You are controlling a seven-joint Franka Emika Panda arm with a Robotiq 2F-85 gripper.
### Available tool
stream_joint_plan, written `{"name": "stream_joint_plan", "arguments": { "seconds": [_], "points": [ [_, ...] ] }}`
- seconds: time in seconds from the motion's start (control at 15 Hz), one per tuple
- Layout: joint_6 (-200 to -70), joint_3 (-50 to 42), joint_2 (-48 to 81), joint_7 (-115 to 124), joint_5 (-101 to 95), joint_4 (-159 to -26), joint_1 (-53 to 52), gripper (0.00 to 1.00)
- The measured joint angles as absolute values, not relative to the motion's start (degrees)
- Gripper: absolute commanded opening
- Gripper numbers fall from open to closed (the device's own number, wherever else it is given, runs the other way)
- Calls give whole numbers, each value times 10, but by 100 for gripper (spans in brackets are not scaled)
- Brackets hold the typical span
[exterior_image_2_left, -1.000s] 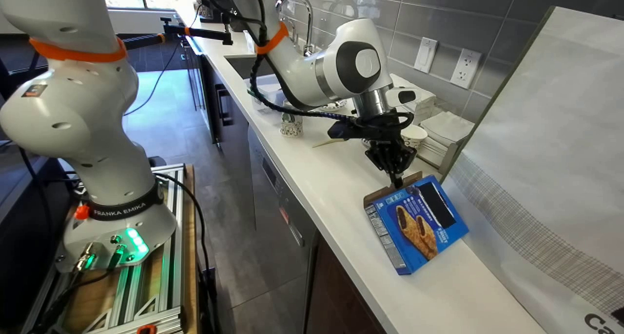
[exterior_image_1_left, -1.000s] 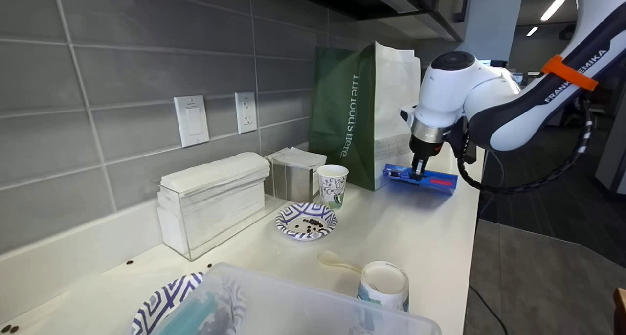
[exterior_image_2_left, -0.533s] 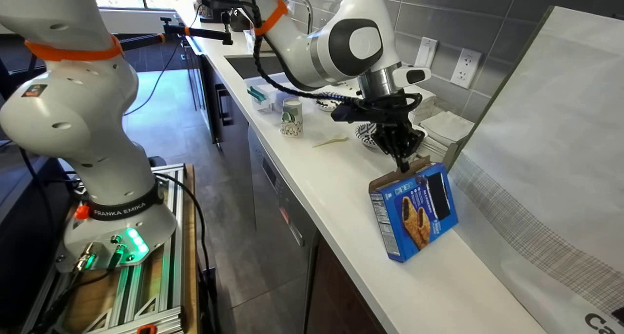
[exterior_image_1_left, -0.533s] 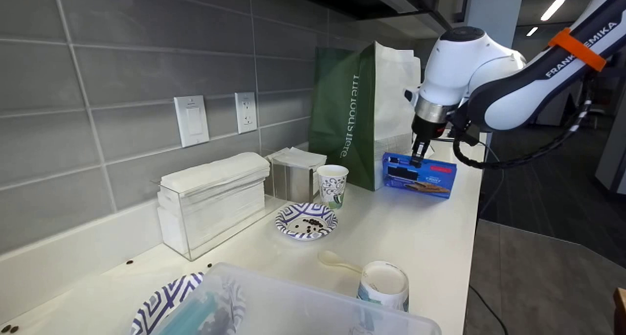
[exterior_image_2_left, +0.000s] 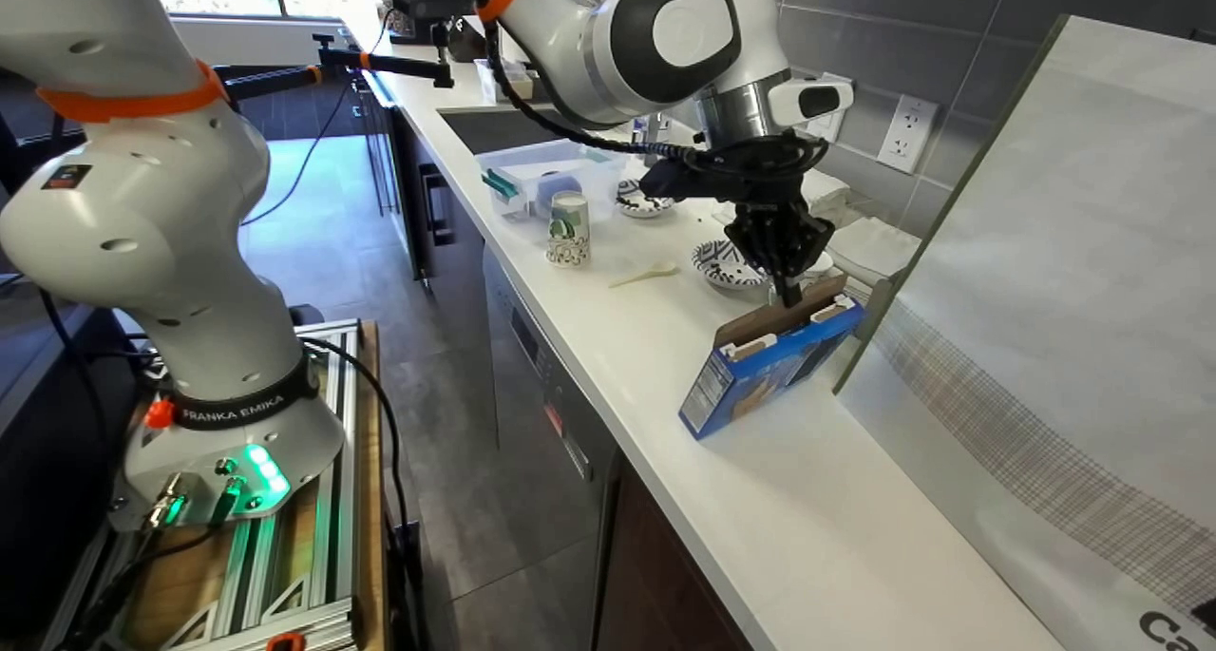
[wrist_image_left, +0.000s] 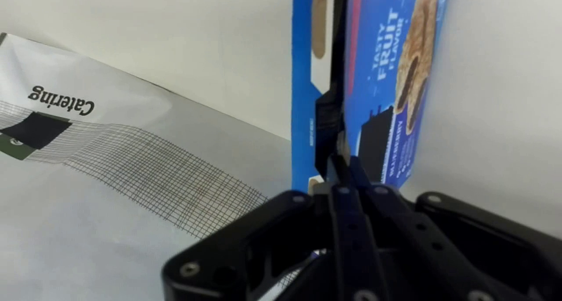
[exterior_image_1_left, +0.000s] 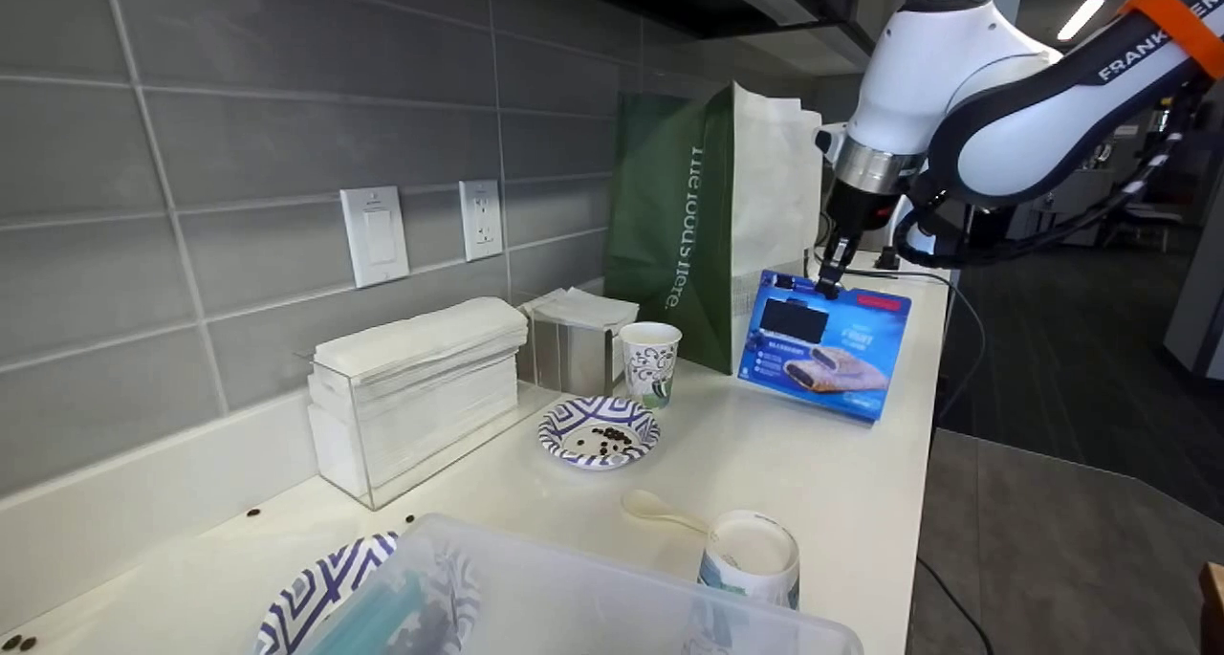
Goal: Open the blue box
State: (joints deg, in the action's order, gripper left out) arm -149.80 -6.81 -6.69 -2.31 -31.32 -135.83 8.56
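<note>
The blue box [exterior_image_1_left: 841,335] stands steeply tilted on the counter, its printed face showing in an exterior view. Its upper end is unfolded: a brown flap [exterior_image_2_left: 760,320] sticks up there, with white side tabs below it. Whether the bottom edge fully touches the counter is unclear. My gripper [exterior_image_2_left: 788,299] points down at that end, and in an exterior view its tips [exterior_image_1_left: 829,292] overlap the face's top edge. In the wrist view the gripper [wrist_image_left: 344,157] is shut on the thin front panel edge, beside the dark opening; the pinched bit is partly hidden.
Close by stands a tall green and white paper bag [exterior_image_1_left: 669,225]. Farther along the counter are a paper cup [exterior_image_1_left: 650,363], napkin holders, a patterned bowl [exterior_image_1_left: 564,445] with dark beans, a spoon [exterior_image_1_left: 660,510], an upturned cup and a clear bin [exterior_image_2_left: 541,171].
My gripper has risen, and the blue box has come up with it. The box has swung so its printed face turns toward one camera and its unfolded end toward the opposite one.
</note>
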Motion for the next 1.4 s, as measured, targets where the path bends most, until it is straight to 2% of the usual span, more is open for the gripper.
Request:
{"name": "stream_joint_plan", "arguments": {
  "seconds": [1.4],
  "points": [
    [-1411,-76,-30,-24,-382,-1326,97,0]
  ]
}}
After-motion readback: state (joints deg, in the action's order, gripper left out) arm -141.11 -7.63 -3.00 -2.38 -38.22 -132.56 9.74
